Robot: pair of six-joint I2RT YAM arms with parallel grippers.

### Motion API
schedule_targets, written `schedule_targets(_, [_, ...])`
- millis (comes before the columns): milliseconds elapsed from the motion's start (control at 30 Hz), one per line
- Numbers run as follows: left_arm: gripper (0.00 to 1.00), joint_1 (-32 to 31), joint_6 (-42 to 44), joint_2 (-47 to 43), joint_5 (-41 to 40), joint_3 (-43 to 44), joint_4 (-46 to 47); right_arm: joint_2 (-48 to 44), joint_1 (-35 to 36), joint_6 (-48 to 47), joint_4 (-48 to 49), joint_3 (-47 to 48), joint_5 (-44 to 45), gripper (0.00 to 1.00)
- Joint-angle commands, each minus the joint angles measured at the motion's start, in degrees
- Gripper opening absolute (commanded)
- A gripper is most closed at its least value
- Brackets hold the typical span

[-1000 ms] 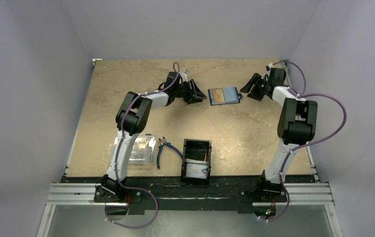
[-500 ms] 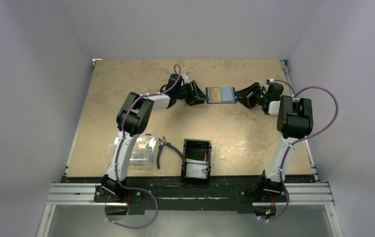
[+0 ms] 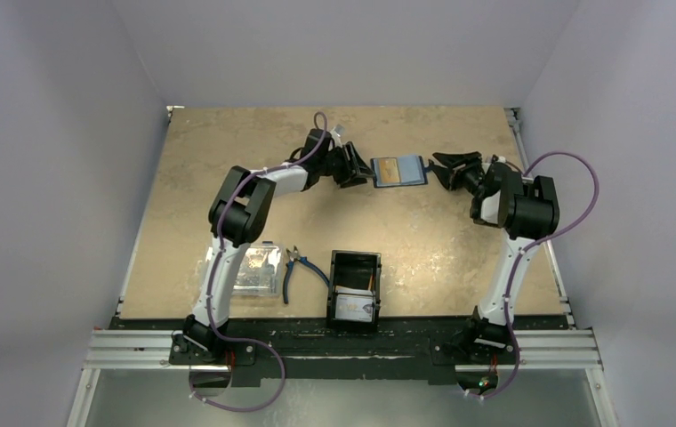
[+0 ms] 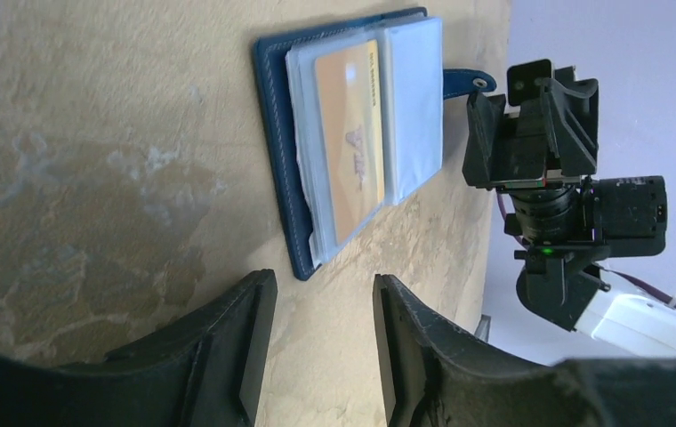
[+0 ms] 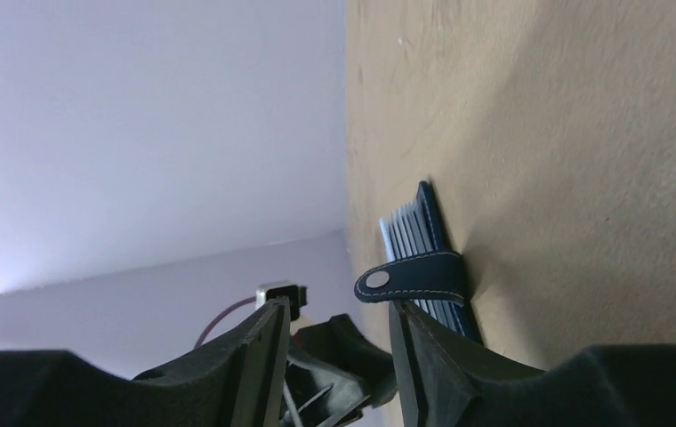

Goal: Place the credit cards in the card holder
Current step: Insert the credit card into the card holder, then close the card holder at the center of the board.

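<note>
My left gripper [image 4: 321,298] runs off the bottom of its wrist view, only 2 fingertips showing, and the print on the orange card [image 4: 352,142] is too small to read. From my right wrist the card holder [image 5: 430,222] shows edge-on, its inner faces hidden, and my right gripper [image 5: 339,311] is cut off below. From above, the pale cards [image 3: 353,307] in the black tray [image 3: 333,285] are too small to count, and my left arm [image 3: 221,276] covers part of the clear box [image 3: 259,271].
</note>
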Motion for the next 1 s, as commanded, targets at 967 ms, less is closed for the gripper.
schedule_targets(967, [0.51,0.55,5.52,6.77,-2.32,13.07,-4.58,-20.87,3.62,-60.71,-56.32,16.1,23.95,0.6])
